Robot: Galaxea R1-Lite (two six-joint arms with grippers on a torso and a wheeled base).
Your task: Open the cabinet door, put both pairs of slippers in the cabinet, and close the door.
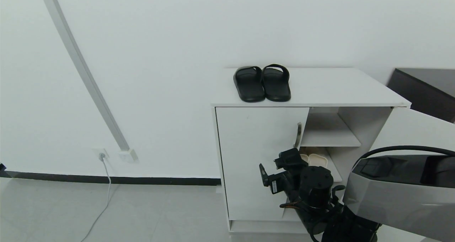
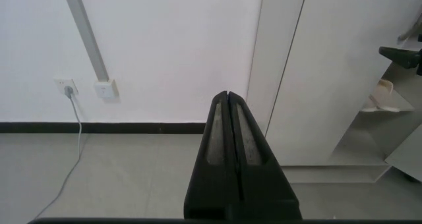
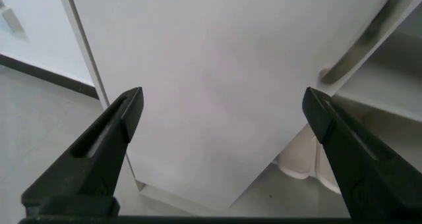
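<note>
The right hand (image 3: 221, 105), spread, faces the closed left door (image 1: 256, 156) of the cabinet (image 1: 337, 87), the left hand (image 2: 227, 100) is pressed together, and the black slippers (image 1: 262, 82) lie front-to-back at the cabinet top's front-left edge, toes toward the wall (image 1: 160, 57).

head cam: high, set back, looking down at cabinet (image 1: 341, 89) | left wrist: low, past pressed-together left fingers (image 2: 217, 138), cabinet beyond | right wrist: close, door (image 3: 211, 85) between spread right fingers (image 3: 105, 140) | shared: cabinet front

White wall (image 1: 149, 39) with slanted grey conduit (image 1: 82, 69), two sockets (image 1: 126, 156) (one holding a white cable (image 1: 107, 192)), black skirting (image 1: 106, 179) and grey floor (image 1: 160, 213), all left of the right gripper (image 1: 275, 165); dark furniture (image 1: 426, 89) beyond, to its right.
</note>
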